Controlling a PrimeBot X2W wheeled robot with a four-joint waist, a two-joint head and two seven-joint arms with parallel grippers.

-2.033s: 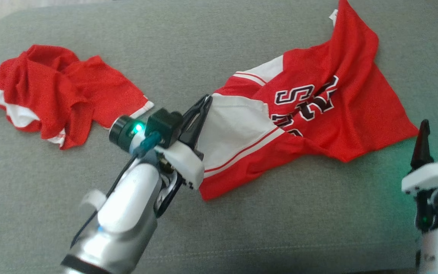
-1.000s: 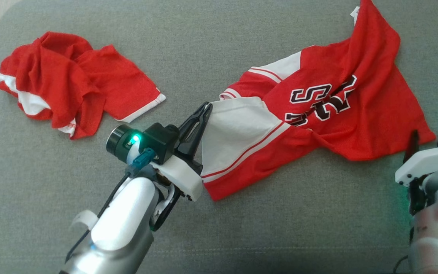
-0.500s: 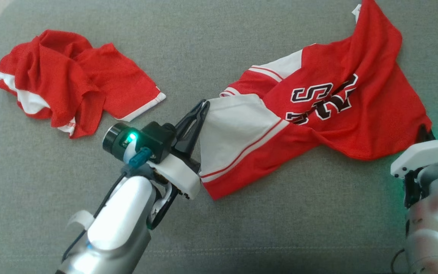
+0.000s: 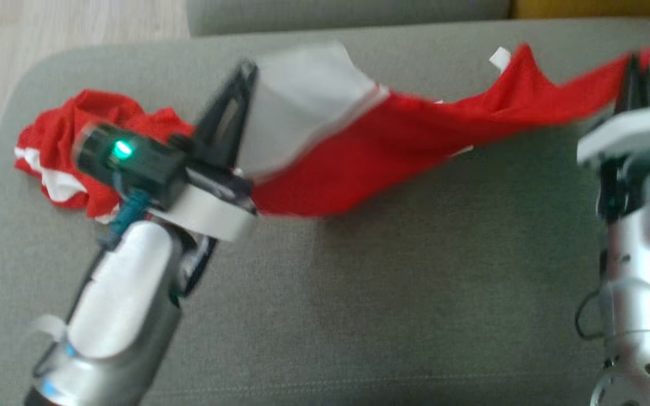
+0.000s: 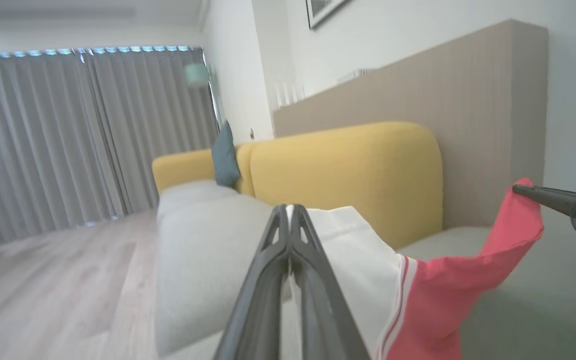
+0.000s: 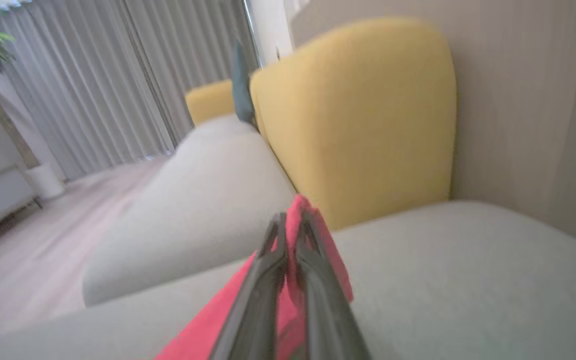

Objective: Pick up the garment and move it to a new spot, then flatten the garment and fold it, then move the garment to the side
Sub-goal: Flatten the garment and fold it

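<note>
My left end effector (image 4: 244, 70) clamps the jersey (image 4: 392, 141) by its white end, my right end effector (image 4: 635, 65) by its red corner; the cloth hangs stretched above the sofa seat (image 4: 415, 293).

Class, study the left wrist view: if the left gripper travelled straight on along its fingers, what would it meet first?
Probably the yellow padded sofa backrest, low down where the pale grey seat cushion meets it. Ahead of the left gripper looks free until there, though depth is unclear.
</note>
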